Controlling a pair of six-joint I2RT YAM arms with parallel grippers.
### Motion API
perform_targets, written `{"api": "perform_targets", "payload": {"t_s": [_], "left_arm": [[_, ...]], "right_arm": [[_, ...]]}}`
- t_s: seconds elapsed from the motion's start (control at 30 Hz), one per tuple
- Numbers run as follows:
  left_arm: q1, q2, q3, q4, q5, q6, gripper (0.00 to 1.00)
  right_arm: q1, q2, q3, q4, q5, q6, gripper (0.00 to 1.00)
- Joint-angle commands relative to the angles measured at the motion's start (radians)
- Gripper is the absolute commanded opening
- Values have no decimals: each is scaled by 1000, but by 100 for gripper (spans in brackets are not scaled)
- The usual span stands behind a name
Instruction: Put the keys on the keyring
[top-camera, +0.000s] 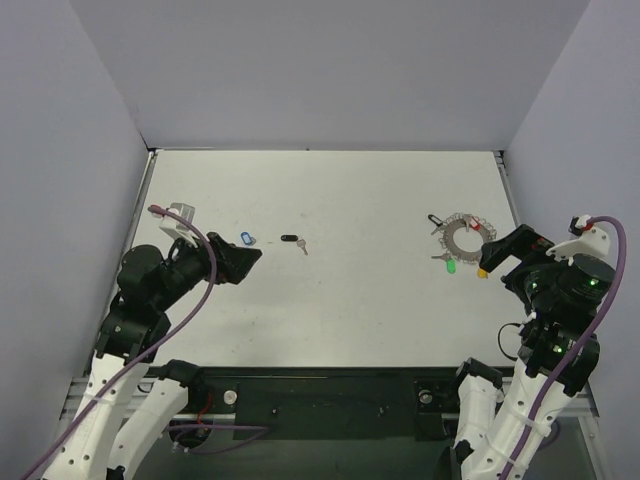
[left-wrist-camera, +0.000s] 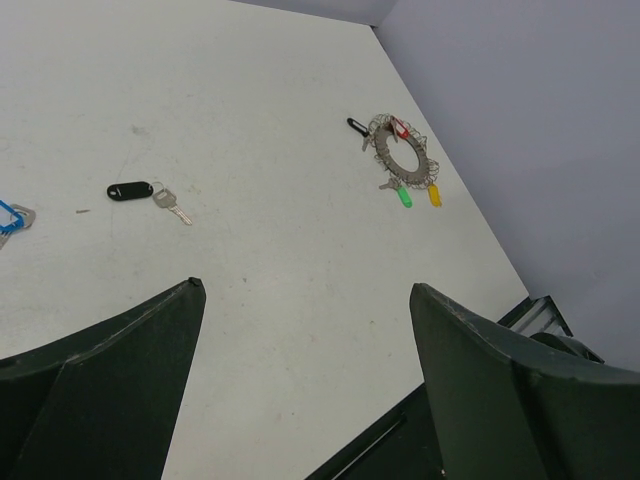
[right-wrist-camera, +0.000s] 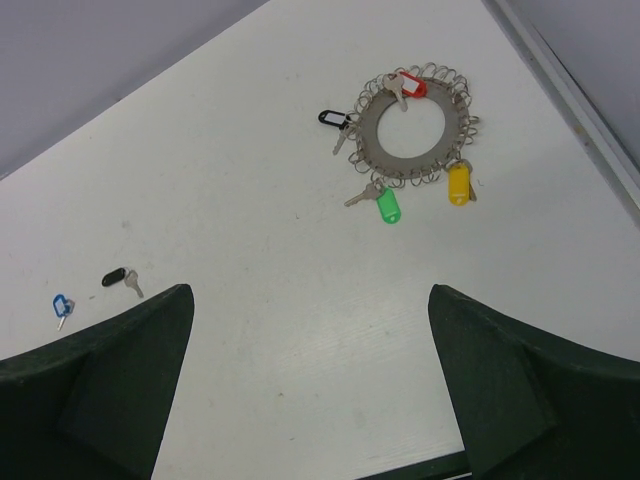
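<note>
The keyring lies flat at the table's right, also in the left wrist view and the right wrist view. On its loops hang a red-tagged key, a black-tagged key, a green-tagged key and a yellow-tagged key. A loose black-tagged key and a blue-tagged key lie at the left. My left gripper is open and empty just near of the blue key. My right gripper is open and empty beside the ring's near right.
The white table is walled by grey panels at the back and both sides. A black rail with the arm bases runs along the near edge. The loose keys also show in the left wrist view.
</note>
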Motion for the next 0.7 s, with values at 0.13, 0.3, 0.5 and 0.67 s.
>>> {"api": "perform_targets", "payload": {"t_s": [0.13, 0.3, 0.5, 0.67], "left_arm": [[4, -62, 40, -71, -20, 12, 94], [4, -90, 34, -71, -26, 10, 94], [4, -94, 17, -42, 20, 12, 94], [4, -127, -29, -5, 44, -11, 94]], "right_arm": [[-7, -20, -45, 57, 1, 79, 97], [-7, -29, -62, 94, -9, 141, 97], [-6, -66, -108, 124, -27, 106, 97], [-6, -78, -123, 126, -4, 105, 97]]}}
